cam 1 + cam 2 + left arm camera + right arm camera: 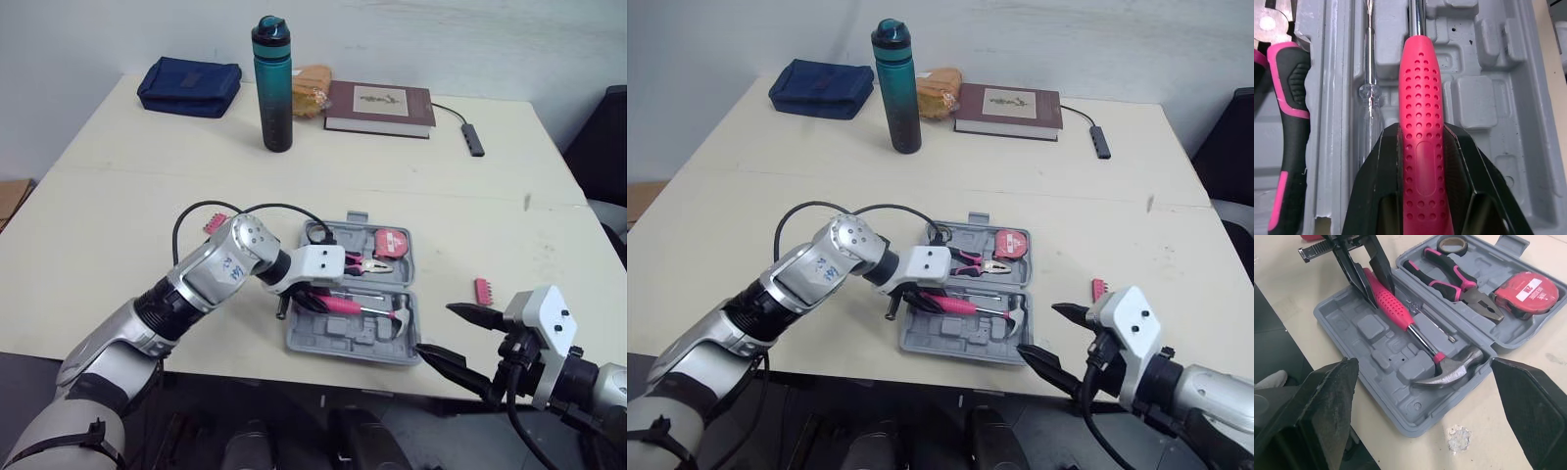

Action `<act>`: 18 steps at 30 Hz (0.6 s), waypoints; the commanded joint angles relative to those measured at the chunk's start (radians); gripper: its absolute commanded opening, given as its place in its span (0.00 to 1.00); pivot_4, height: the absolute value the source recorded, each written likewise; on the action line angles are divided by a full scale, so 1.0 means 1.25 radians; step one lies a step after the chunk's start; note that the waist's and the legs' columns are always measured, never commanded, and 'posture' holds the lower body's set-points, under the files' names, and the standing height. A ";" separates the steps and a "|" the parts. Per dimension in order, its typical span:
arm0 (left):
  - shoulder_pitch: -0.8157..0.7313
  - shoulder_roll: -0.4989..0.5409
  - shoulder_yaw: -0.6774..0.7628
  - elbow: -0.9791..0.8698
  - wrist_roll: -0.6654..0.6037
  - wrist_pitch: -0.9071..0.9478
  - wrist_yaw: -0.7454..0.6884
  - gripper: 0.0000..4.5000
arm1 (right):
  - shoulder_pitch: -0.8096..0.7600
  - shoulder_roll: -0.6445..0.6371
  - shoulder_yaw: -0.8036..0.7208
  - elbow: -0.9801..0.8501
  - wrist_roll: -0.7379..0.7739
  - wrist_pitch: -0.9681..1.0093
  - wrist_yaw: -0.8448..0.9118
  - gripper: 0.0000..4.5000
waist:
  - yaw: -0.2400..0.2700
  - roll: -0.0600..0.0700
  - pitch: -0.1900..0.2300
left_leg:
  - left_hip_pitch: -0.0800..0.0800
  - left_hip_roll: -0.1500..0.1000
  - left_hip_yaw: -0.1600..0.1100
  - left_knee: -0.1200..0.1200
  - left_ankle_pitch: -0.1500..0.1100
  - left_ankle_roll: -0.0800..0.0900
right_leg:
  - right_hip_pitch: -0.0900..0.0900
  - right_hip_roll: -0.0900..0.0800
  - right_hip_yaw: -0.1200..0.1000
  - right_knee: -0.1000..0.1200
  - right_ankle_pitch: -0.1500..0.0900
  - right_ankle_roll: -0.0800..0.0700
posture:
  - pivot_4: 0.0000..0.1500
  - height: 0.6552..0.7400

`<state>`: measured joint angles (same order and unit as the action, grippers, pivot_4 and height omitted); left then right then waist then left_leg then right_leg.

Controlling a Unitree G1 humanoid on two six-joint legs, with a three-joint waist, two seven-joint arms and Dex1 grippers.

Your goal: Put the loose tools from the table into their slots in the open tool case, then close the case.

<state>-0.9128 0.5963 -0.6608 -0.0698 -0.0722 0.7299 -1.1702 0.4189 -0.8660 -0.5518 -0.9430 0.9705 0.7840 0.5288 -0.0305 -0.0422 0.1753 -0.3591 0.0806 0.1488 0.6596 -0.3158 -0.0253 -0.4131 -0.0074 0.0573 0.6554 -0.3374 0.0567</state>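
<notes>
Presently left gripper (310,300) jaws clamp hammer (1415,330) handle to seat it in tool case (333,343); right gripper (436,329) jaws apart, idle by surface (147,225) front edge

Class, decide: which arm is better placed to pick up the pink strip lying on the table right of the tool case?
Right. The right gripper, open, is nearest the pink strip; the left gripper is shut on the hammer in the tool case.
</notes>
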 commanded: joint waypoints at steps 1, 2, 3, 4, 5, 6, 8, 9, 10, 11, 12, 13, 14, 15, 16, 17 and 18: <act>-0.008 -0.010 0.000 -0.031 0.015 0.024 -0.003 0.10 | -0.003 -0.005 0.003 -0.054 0.000 -0.021 -0.002 1.00 | 0.000 0.000 0.000 | 0.000 0.000 0.000 0.000 0.000 0.000 | 0.000 0.000 0.000 0.000 0.000 0.000 | 1.00 0.97; -0.006 -0.013 -0.002 -0.030 0.020 0.023 0.000 0.10 | -0.006 -0.006 0.007 -0.052 -0.002 -0.022 -0.002 1.00 | 0.001 0.000 0.000 | 0.000 0.000 0.000 0.000 0.000 0.000 | 0.000 0.000 0.000 0.000 0.000 0.000 | 1.00 0.97; -0.005 -0.015 -0.003 -0.027 0.025 0.021 0.004 0.10 | -0.009 -0.007 0.010 -0.050 -0.004 -0.022 -0.001 1.00 | 0.001 0.000 0.000 | 0.000 0.000 0.000 0.000 0.000 0.000 | 0.000 0.000 0.000 0.000 0.000 0.000 | 1.00 0.97; -0.006 -0.015 -0.002 -0.023 0.031 0.015 0.006 0.10 | -0.013 -0.008 0.013 -0.046 -0.006 -0.023 0.000 1.00 | 0.001 0.000 0.000 | 0.000 0.000 0.000 0.000 0.000 0.000 | 0.000 0.000 0.000 0.000 0.000 0.000 | 1.00 0.97; -0.005 -0.014 0.001 -0.023 0.031 0.016 0.005 0.10 | -0.015 -0.008 0.015 -0.045 -0.007 -0.023 0.000 1.00 | 0.001 0.000 0.000 | 0.000 0.000 0.000 0.000 0.000 0.000 | 0.000 0.000 0.000 0.000 0.000 0.000 | 1.00 0.97; -0.004 -0.014 0.004 -0.024 0.032 0.019 0.004 0.10 | -0.016 -0.009 0.017 -0.044 -0.008 -0.024 0.001 1.00 | 0.001 0.000 0.000 | 0.000 0.000 0.000 0.000 0.000 0.000 | 0.000 0.000 0.000 0.000 0.000 0.000 | 1.00 0.97; -0.002 -0.002 0.017 -0.037 0.023 0.026 -0.009 0.34 | -0.018 -0.010 0.020 -0.043 -0.010 -0.025 0.003 1.00 | 0.001 0.000 0.000 | 0.000 0.000 0.000 0.000 0.000 0.000 | 0.000 0.000 0.000 0.000 0.000 0.000 | 1.00 0.97; 0.000 0.003 0.027 -0.044 0.015 0.034 -0.013 0.43 | -0.019 -0.011 0.020 -0.041 -0.010 -0.026 0.004 1.00 | 0.000 0.000 0.000 | 0.000 0.000 0.000 0.001 0.000 0.000 | 0.000 0.000 0.000 0.000 0.000 0.000 | 1.00 0.97; 0.001 0.009 0.039 -0.057 -0.002 0.058 -0.022 0.51 | -0.018 -0.012 0.020 -0.041 -0.011 -0.028 0.005 1.00 | -0.001 0.000 0.000 | 0.000 0.000 0.000 0.000 0.000 0.000 | 0.000 0.000 0.000 0.001 0.000 0.000 | 1.00 0.97; 0.001 0.015 0.051 -0.071 -0.020 0.085 -0.031 0.63 | -0.018 -0.013 0.020 -0.039 -0.011 -0.029 0.006 1.00 | -0.001 0.000 0.000 | 0.000 0.000 0.000 0.000 0.000 0.000 | 0.000 0.000 0.000 0.001 0.000 0.000 | 1.00 0.97; 0.002 0.020 0.064 -0.082 -0.038 0.105 -0.040 0.73 | -0.018 -0.014 0.020 -0.037 -0.011 -0.030 0.007 1.00 | -0.001 0.000 0.000 | 0.000 0.000 0.000 0.001 0.000 0.000 | 0.000 0.000 0.000 0.001 0.000 0.000 | 1.00 0.97; 0.006 0.027 0.082 -0.090 -0.058 0.117 -0.050 0.82 | -0.019 -0.016 0.019 -0.036 -0.011 -0.031 0.008 1.00 | 0.000 0.000 0.000 | 0.000 0.000 0.000 0.001 0.000 0.000 | 0.000 0.000 0.000 0.001 0.000 0.000 | 1.00 0.97; 0.016 0.033 0.103 -0.090 -0.078 0.110 -0.062 0.93 | -0.019 -0.017 0.019 -0.035 -0.012 -0.031 0.010 1.00 | 0.000 0.000 0.000 | 0.000 0.000 0.000 0.001 0.000 0.000 | 0.000 0.000 0.000 0.002 0.000 0.000 | 1.00 0.97; 0.030 0.033 0.127 -0.088 -0.102 0.091 -0.072 0.93 | -0.019 -0.018 0.019 -0.035 -0.014 -0.032 0.012 1.00 | -0.001 0.000 0.000 | 0.000 0.000 0.000 0.001 0.000 0.000 | 0.000 0.000 0.000 0.002 0.000 0.000 | 1.00 0.97; 0.045 0.028 0.152 -0.084 -0.126 0.072 -0.081 0.93 | -0.019 -0.019 0.020 -0.034 -0.014 -0.033 0.013 1.00 | 0.000 0.000 0.000 | 0.000 0.000 0.000 0.001 0.000 0.000 | 0.000 0.000 0.000 0.002 0.000 0.000 | 1.00 0.97; 0.054 0.025 0.167 -0.082 -0.141 0.060 -0.086 0.93 | -0.019 -0.020 0.020 -0.034 -0.015 -0.034 0.014 1.00 | 0.000 0.000 0.000 | 0.000 0.000 0.000 0.001 0.000 0.000 | 0.000 0.000 0.000 0.002 0.000 0.000 | 1.00 0.97; 0.070 0.004 0.196 -0.064 -0.159 0.031 -0.078 0.93 | -0.020 -0.021 0.021 -0.032 -0.016 -0.034 0.015 1.00 | 0.001 0.000 0.000 | 0.000 0.000 0.000 0.001 0.000 0.000 | 0.000 0.000 0.000 0.002 0.000 0.000 | 1.00 0.97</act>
<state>-0.8370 0.6268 -0.4767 -0.1468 -0.2241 0.8176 -1.2625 0.4000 -0.8853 -0.5167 -0.9420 0.9515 0.7627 0.5389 -0.0298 -0.0420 0.1752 -0.3587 0.0810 0.1484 0.6615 -0.3158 -0.0253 -0.4131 -0.0078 0.0570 0.6581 -0.3376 0.0566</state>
